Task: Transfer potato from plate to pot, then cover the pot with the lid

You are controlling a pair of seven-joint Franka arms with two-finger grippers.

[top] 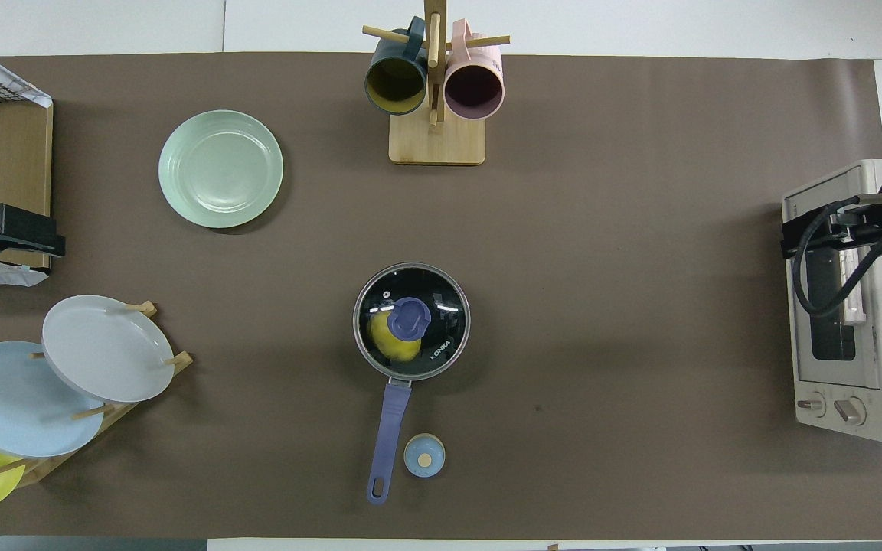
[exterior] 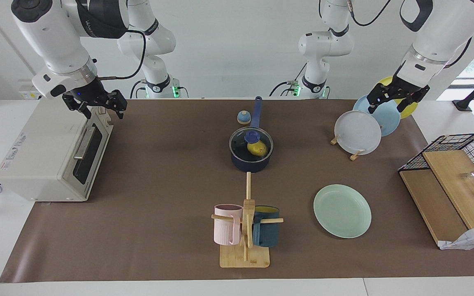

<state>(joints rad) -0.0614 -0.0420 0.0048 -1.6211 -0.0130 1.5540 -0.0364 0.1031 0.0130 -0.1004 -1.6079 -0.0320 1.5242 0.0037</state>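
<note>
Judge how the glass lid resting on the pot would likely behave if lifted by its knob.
The lid looks rigid, glass with a metal rim, so probably fragile if dropped. Its small blue knob sits in the middle, so it should hang fairly level. Smooth glass may slip.
</note>
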